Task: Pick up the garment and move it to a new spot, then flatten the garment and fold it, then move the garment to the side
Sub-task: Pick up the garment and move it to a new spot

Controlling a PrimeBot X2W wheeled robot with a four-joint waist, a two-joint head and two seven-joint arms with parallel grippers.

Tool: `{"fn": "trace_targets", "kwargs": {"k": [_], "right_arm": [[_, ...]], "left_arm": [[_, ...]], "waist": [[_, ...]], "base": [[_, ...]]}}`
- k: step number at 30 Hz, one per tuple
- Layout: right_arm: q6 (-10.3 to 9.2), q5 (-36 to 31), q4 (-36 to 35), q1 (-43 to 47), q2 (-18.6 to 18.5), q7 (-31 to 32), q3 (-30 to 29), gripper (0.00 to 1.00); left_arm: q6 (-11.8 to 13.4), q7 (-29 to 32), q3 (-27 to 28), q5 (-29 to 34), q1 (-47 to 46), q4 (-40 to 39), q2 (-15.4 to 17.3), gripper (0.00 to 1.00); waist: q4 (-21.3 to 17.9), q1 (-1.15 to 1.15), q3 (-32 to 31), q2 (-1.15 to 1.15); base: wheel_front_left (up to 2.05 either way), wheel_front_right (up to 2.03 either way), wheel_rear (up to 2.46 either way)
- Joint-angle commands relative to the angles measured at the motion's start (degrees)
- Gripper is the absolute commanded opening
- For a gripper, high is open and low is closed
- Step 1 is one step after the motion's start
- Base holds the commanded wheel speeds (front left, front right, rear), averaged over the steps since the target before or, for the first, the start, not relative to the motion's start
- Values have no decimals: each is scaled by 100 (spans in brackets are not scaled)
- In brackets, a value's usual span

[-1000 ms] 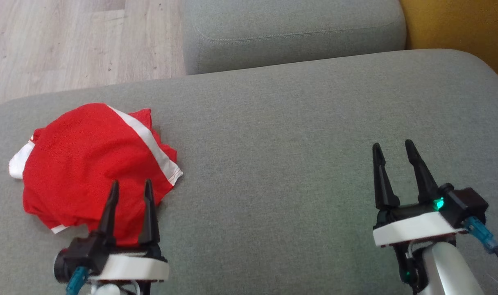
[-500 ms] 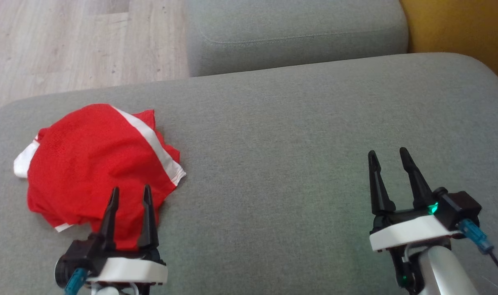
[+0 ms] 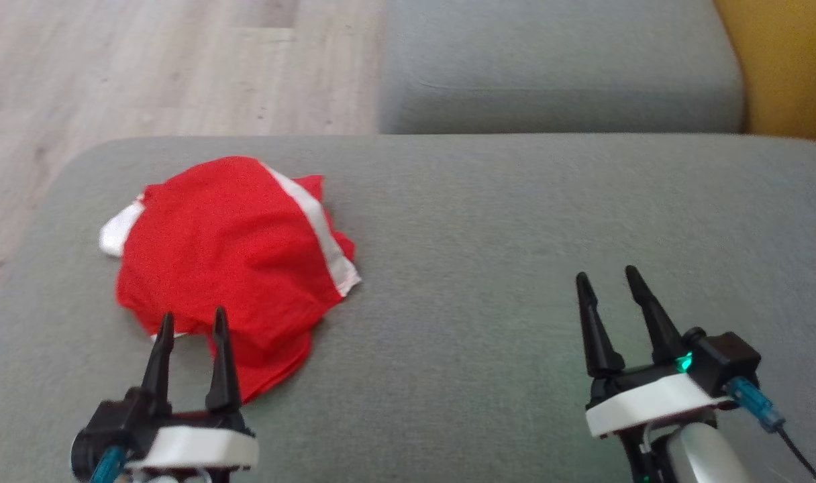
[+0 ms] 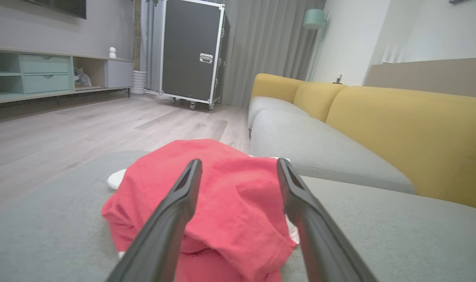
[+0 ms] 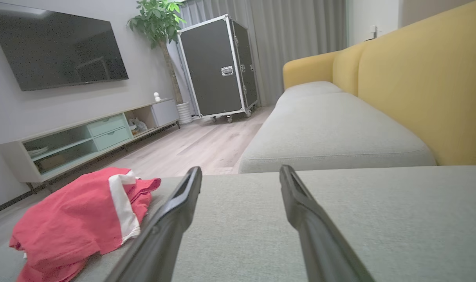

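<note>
Head view shows the left claw [image 3: 192, 314] spread wide and empty, tips over the near edge of the crumpled red garment [image 3: 227, 228] lying just ahead of it on the grey cushion [image 3: 482, 221]. The right claw [image 3: 606, 272], equally wide and empty, has the cloth well off to its left. Pickup seems pending: the left claw must drop and pinch a fold.

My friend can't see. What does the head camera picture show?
A crumpled red garment with white trim lies on a grey cushion. The open left gripper points at its near edge; the open right gripper sits apart, empty.
</note>
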Motion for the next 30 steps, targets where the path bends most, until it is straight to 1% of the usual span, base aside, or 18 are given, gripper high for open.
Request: {"fn": "trace_targets", "kwargs": {"k": [1,8,12,16,21,25,27,28,30], "right_arm": [[-4,69,-187,-164,-29,-62,217,100],[-4,157,-190,-68,-29,-62,462,100],[-4,225,-186,-13,-29,-62,563,100],[-4,272,-162,25,-29,-62,629,100],[-4,286,-168,15,-29,-62,653,100],[-4,266,-166,-32,-29,-62,660,100],[-4,225,-176,-89,-29,-62,616,100],[-4,225,-176,-89,-29,-62,616,100],[-4,190,-196,-157,-29,-62,567,100]], "left_arm": [[43,-54,266,29,-39,-190,6,100],[21,-54,432,74,117,-220,6,100],[-12,-54,488,122,168,-232,6,100],[-41,-54,533,163,201,-237,6,100],[-90,-54,620,273,169,-266,11,100],[-186,-54,517,412,-106,-153,188,100],[-236,-51,363,448,-424,3,374,100],[-236,-51,363,448,-424,3,374,100],[-275,100,82,460,-861,227,606,100]], "waist": [[252,0,-117,0],[671,0,-243,0],[848,0,-290,0],[958,0,-319,0],[971,0,-274,0],[884,0,-123,0],[822,0,4,0],[822,0,4,0],[755,0,150,0]], "base": [[0,0,0],[0,0,0],[0,0,0],[0,0,0],[0,0,0],[0,0,0],[0,0,0],[0,0,0],[0,0,0]]}}
